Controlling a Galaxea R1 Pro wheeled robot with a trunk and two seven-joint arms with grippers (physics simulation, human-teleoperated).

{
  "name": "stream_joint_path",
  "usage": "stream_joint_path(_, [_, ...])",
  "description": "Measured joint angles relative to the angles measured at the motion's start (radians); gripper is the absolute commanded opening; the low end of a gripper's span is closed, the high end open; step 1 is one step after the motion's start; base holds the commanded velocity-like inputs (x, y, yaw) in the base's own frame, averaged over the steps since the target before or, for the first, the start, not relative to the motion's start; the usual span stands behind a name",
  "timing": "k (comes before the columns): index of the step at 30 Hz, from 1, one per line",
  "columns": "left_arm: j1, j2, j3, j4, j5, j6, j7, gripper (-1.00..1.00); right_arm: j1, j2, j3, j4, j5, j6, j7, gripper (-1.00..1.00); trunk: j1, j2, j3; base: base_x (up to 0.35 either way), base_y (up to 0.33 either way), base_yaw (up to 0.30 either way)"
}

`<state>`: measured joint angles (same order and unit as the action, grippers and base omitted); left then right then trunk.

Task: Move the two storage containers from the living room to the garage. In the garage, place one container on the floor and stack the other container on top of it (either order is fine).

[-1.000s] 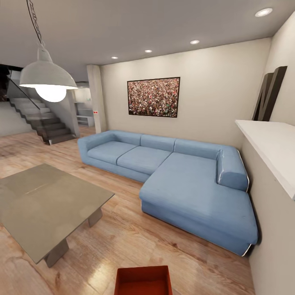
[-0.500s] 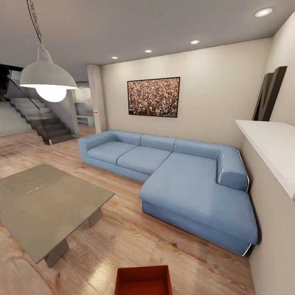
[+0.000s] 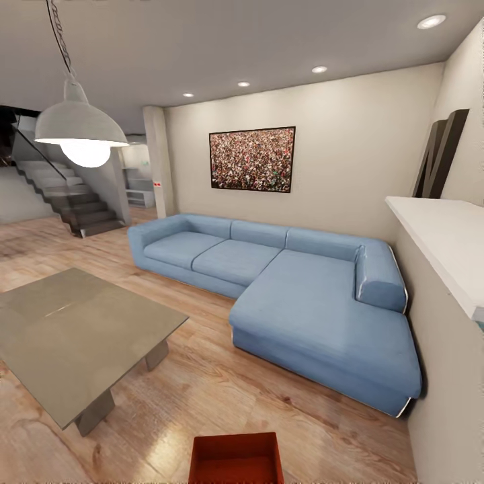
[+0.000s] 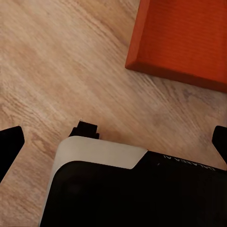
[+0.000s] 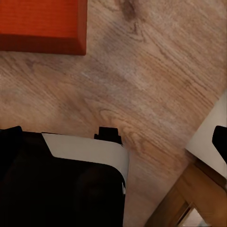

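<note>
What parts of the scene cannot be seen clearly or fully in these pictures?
- Storage container: head view, near end cut off by the bottom edge; contents cannot be told.
- Second container: cannot tell where it is.
- Left gripper: left wrist view, fingertips run out at the picture's sides.
- Right gripper: right wrist view, the same.
- Low table: head view, cut off by the left edge.
- Staircase: partly behind the pendant lamp.

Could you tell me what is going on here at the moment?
The robot stands in the living room, facing a blue corner sofa with a low grey table to its left. One orange-red storage container sits on the wood plank floor right in front of it. Nothing is being held: both wrist cameras look down at bare floor beside the container, and each gripper's fingers are spread wide at the picture's edges.
</note>
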<state>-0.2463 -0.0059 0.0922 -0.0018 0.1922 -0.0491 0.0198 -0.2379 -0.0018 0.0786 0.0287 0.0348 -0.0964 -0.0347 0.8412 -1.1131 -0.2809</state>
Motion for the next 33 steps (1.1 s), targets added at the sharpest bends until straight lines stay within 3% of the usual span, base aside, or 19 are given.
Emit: stream_joint_path(33, [0.000, 0.000, 0.000, 0.000, 0.000, -0.001, 0.000, 1.00, 0.000, 0.002, 0.000, 0.000, 0.000, 0.000, 0.000, 1.00, 0.000, 0.000, 0.000, -0.026, 0.010, 0.000])
